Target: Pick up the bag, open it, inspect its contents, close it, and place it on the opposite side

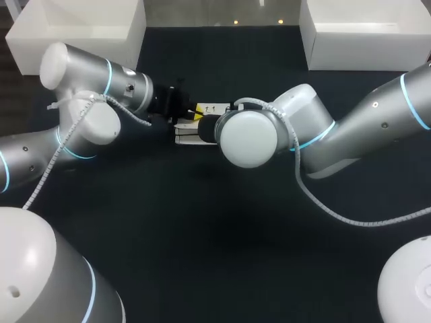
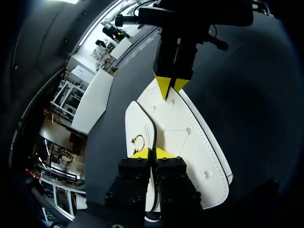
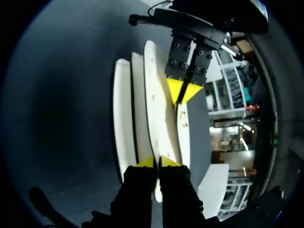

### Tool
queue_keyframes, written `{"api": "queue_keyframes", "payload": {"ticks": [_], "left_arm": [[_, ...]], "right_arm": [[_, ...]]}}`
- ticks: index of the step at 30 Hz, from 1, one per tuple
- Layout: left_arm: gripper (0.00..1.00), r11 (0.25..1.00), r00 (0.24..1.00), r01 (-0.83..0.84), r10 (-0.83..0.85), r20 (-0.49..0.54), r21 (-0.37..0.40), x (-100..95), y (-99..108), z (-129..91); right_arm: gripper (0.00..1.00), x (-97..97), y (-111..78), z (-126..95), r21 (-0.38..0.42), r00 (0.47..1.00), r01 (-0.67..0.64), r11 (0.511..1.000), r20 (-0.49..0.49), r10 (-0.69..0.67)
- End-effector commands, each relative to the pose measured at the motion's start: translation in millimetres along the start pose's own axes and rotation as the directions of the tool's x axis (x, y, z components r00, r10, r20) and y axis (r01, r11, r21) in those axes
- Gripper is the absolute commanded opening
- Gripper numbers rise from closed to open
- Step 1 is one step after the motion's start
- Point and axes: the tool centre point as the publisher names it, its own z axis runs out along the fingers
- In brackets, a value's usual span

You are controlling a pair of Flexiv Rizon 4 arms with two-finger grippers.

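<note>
A white bag [image 2: 185,137] with stitched seams, black edging and a small gold ring clasp rests between my two grippers on the dark table. My left gripper [image 2: 152,153] is shut on one end of it, at the black-edged flap. My right gripper [image 2: 170,88] pinches the opposite end. In the right wrist view the bag [image 3: 154,95] shows edge-on as several white panels, with my right gripper [image 3: 158,162] shut on one panel and my left gripper [image 3: 183,92] facing it. In the head view the bag [image 1: 187,132] is mid-table, mostly hidden behind my right wrist.
Two white bins stand along the table's far edge, one at the back left [image 1: 74,30] and one at the back right [image 1: 363,33]. Dark tabletop [image 1: 222,235] lies below and in front of the arms.
</note>
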Motion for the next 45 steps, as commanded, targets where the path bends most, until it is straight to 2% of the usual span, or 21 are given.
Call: {"api": "queue_keyframes", "payload": {"ticks": [1,11,16,19,27,35,36,37,38,42,45], "left_arm": [[0.00,0.999,1.000,-0.011,0.011,-0.002,0.031,4.2,6.8,-5.9],[0.00,1.000,1.000,-0.005,0.004,-0.028,-0.022,-3.0,1.8,17.4],[0.00,0.996,0.999,0.046,-0.045,0.010,-0.075,-11.2,6.3,21.8],[0.00,0.996,0.999,0.050,-0.049,0.013,-0.069,-12.3,6.8,19.3],[0.00,1.000,1.000,-0.004,0.005,-0.013,0.029,-5.6,4.1,6.5],[0.00,1.000,1.000,0.011,-0.011,-0.024,0.003,-3.8,5.5,12.5],[0.03,1.000,1.000,0.014,-0.013,-0.022,0.003,-4.5,5.2,12.5],[0.25,1.000,1.000,0.017,-0.017,-0.020,0.003,-5.5,4.5,11.4],[0.41,1.000,1.000,0.020,-0.020,-0.015,0.004,-6.5,3.9,10.1],[0.49,0.999,0.999,0.034,-0.034,-0.002,0.014,-10.6,1.2,3.3],[0.49,0.998,0.999,0.050,-0.050,-0.005,0.034,-12.5,-0.6,-3.5]], "right_arm": [[0.00,0.0,0.6,1.5,0.000,1.000,-0.001,1.000,0.003,0.001],[0.00,0.0,0.6,1.5,0.000,1.000,-0.001,1.000,0.003,0.001],[0.00,0.0,0.6,1.5,0.000,1.000,-0.001,1.000,0.003,0.001],[0.00,0.0,0.6,1.5,0.000,1.000,-0.001,1.000,0.003,0.001],[0.00,0.0,0.6,1.5,0.000,1.000,-0.001,1.000,0.003,0.001],[0.00,0.0,0.6,1.5,0.000,1.000,-0.001,1.000,0.003,0.001],[0.00,0.0,0.6,1.5,0.000,1.000,-0.001,1.000,0.003,0.001],[0.00,0.0,0.6,1.5,0.000,1.000,-0.001,1.000,0.003,0.001],[0.00,0.0,0.6,1.5,0.000,1.000,-0.001,1.000,0.003,0.001],[0.00,0.0,0.6,1.5,0.000,1.000,-0.001,1.000,0.003,0.001],[0.00,0.0,0.6,1.5,0.000,1.000,-0.001,1.000,0.003,0.001]]}}
